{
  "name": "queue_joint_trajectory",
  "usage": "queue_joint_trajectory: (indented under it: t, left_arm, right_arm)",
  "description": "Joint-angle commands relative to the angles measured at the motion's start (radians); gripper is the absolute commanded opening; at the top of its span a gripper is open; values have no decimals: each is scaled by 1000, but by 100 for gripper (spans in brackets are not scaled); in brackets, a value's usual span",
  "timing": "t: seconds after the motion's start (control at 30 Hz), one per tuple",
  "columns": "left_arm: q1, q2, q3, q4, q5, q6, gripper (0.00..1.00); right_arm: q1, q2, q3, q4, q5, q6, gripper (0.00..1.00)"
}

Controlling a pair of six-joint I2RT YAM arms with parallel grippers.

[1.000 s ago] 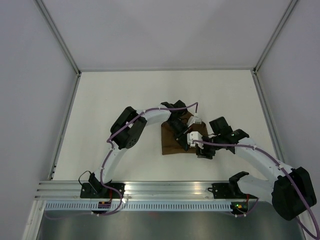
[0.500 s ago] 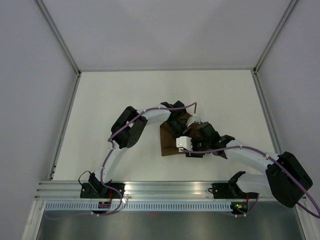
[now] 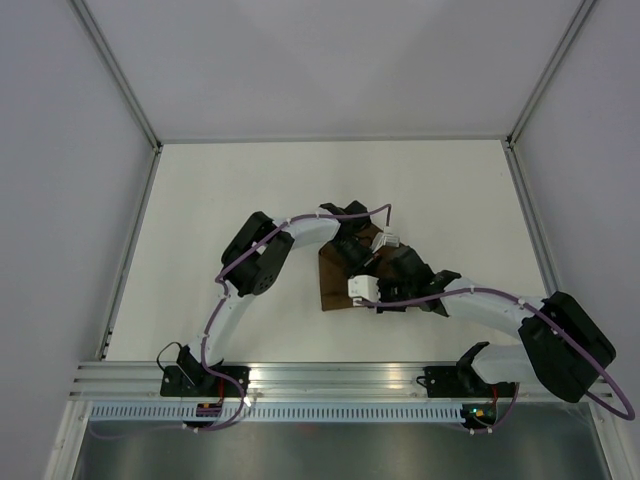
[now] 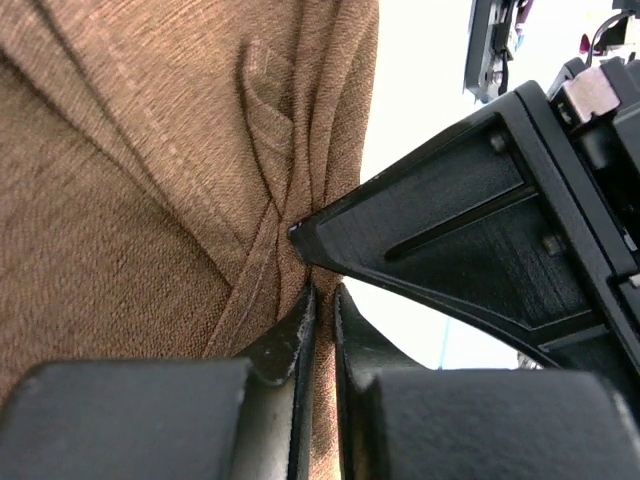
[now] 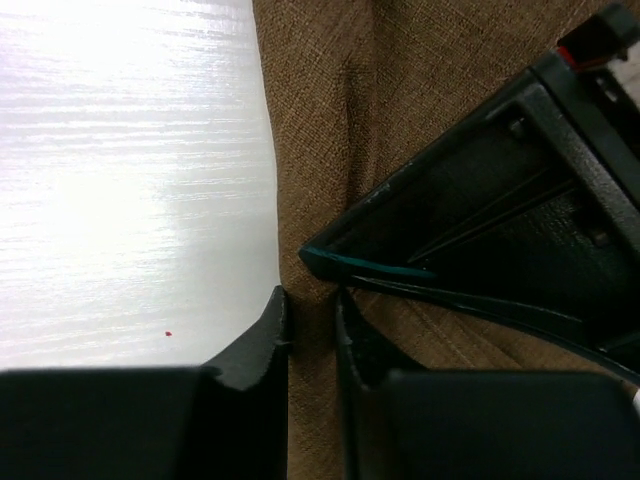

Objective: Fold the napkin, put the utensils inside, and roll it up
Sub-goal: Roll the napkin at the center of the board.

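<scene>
1. Nearest, at the right gripper: jaws drawn narrow, clamped on a fold at the edge of the napkin.
2. Mid-table: brown napkin bunched and creased, lying on the white table between both arms.
3. Just beyond, at the left gripper: jaws almost together, pinching a ridge of the same cloth, close against the right gripper.
</scene>
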State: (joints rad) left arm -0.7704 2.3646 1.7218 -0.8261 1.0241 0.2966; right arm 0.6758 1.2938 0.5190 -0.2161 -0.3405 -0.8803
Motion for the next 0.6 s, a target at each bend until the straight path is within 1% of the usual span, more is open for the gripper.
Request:
queue_joint_trajectory:
  t: [0.0, 0.07, 0.1, 0.17, 0.27, 0.4, 0.43, 0.47, 0.5, 0.57]
  left_arm:
    - [5, 27, -13, 13, -186, -34, 19]
    - [13, -11, -27, 51, -197, -57, 24]
    - [20, -28, -48, 103, -203, -98, 27]
    - [31, -77, -68, 148, -196, -137, 29]
    - [55, -135, -102, 223, -196, -207, 31]
    - [86, -221, -178, 320, -271, -300, 31]
    - [92, -241, -197, 379, -295, -329, 31]
    - [112, -284, -218, 413, -291, -374, 34]
    - [121, -303, -256, 450, -294, -401, 35]
    - [138, -341, -283, 526, -317, -462, 35]
  right_arm:
    - [1, 38, -5, 3, 24, 6, 14]
    - [2, 41, -2, -5, 15, 7, 8]
    - [1, 47, -2, -14, 12, 7, 8]
    - [2, 53, 3, -20, 0, 10, 6]
    - [-1, 70, 12, -35, -23, 12, 4]
    - [-24, 88, 32, -63, -69, 7, 2]
    - [-30, 96, 44, -72, -80, 6, 2]
    - [-41, 111, 53, -80, -112, -2, 1]
    - [-62, 120, 64, -104, -126, -8, 1]
    - [-84, 153, 99, -134, -159, -22, 1]
